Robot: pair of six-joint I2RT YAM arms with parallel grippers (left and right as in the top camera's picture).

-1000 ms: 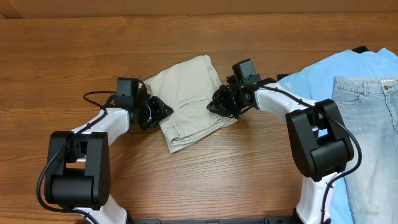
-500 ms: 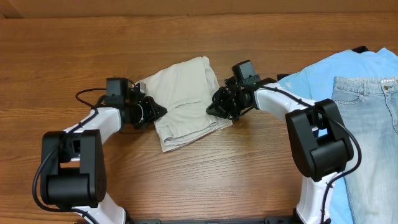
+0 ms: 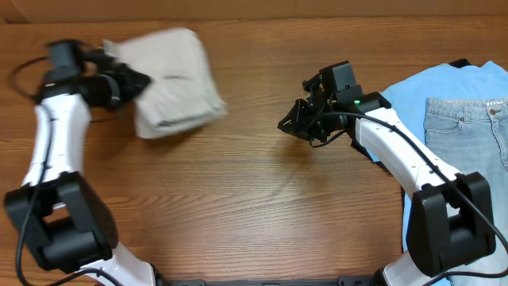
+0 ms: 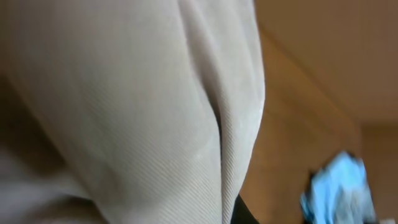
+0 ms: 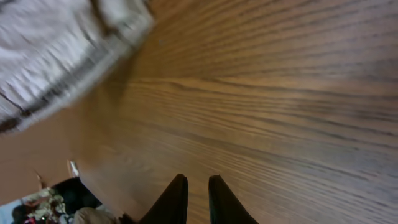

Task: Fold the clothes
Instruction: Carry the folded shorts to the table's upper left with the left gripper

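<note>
The clothes, a folded pair of pale beige shorts, are at the table's far left, blurred by motion. My left gripper is shut on their left edge. In the left wrist view the beige fabric fills about the left two thirds of the frame and hides the fingers. My right gripper hovers over bare wood near the middle, well to the right of the shorts. Its fingers stand almost together with nothing between them. The shorts show blurred at the top left of the right wrist view.
A light blue T-shirt lies at the right edge with pale blue jeans on top of it. The T-shirt shows as a blue blur in the left wrist view. Wooden table stretches between the arms.
The left gripper closed on the shorts and swept them from the table's middle to the far left. The right gripper rose and stayed near the middle.
</note>
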